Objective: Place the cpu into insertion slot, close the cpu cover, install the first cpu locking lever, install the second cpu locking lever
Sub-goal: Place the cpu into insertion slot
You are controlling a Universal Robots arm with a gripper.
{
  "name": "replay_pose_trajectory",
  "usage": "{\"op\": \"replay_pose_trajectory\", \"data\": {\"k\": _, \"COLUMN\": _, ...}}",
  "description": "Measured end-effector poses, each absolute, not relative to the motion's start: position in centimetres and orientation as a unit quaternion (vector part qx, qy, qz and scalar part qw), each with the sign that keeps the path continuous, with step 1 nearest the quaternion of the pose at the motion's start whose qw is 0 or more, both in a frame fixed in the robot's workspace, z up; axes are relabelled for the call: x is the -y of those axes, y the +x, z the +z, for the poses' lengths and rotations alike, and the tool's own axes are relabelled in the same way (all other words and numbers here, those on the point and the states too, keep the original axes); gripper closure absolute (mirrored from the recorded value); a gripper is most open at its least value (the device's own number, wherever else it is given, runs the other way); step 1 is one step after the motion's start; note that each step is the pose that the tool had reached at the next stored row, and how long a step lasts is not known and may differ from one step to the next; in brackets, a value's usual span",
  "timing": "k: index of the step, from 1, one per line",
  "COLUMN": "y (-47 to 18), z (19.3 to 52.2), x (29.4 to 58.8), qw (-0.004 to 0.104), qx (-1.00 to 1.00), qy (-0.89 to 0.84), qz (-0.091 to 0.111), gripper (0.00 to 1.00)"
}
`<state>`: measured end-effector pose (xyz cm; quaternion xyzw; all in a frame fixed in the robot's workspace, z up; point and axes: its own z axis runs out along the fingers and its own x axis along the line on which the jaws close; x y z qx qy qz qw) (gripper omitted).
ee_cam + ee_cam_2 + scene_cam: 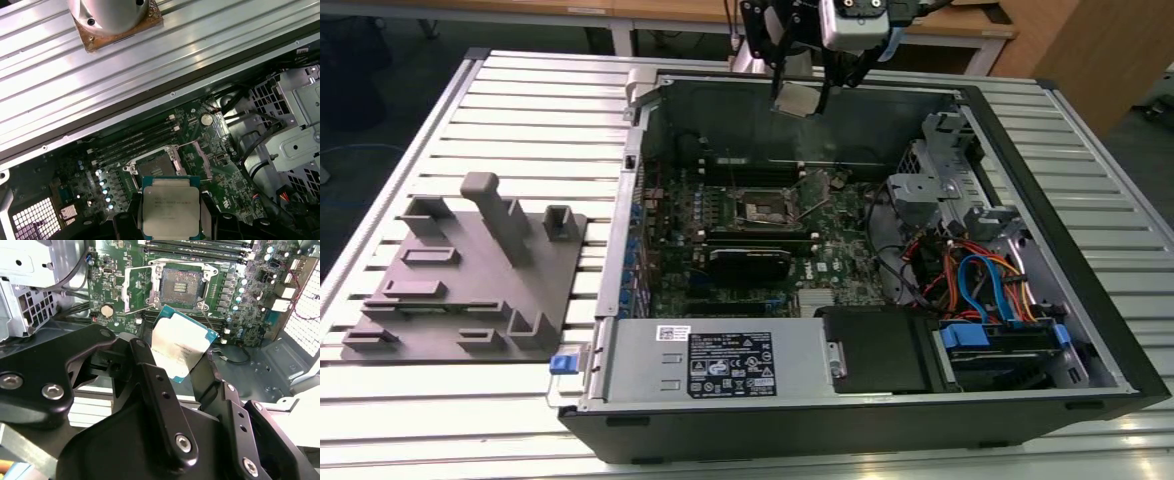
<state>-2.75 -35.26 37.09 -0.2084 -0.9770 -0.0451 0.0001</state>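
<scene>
gripper (802,88) clamped on cpu (180,342), held high over motherboard (250,305) in the case. slot (181,286) bare, cover (128,286) swung open beside it.

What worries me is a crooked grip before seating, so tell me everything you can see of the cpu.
The cpu is a small flat square chip: a dull silver-grey metal lid with faint print, on a thin green board whose rim shows around it. The gripper clamps it by two opposite edges between black fingers; nothing else touches it. It hangs in the air over the open computer case, well above the insertion slot, which lies bare with no chip in it.
</scene>
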Motion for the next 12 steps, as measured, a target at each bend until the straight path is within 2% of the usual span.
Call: {"op": "replay_pose_trajectory", "data": {"k": 12, "y": -2.75, "z": 37.06, "x": 35.26, "qw": -0.002, "qx": 0.966, "qy": -0.256, "qz": -0.045, "gripper": 0.46}}
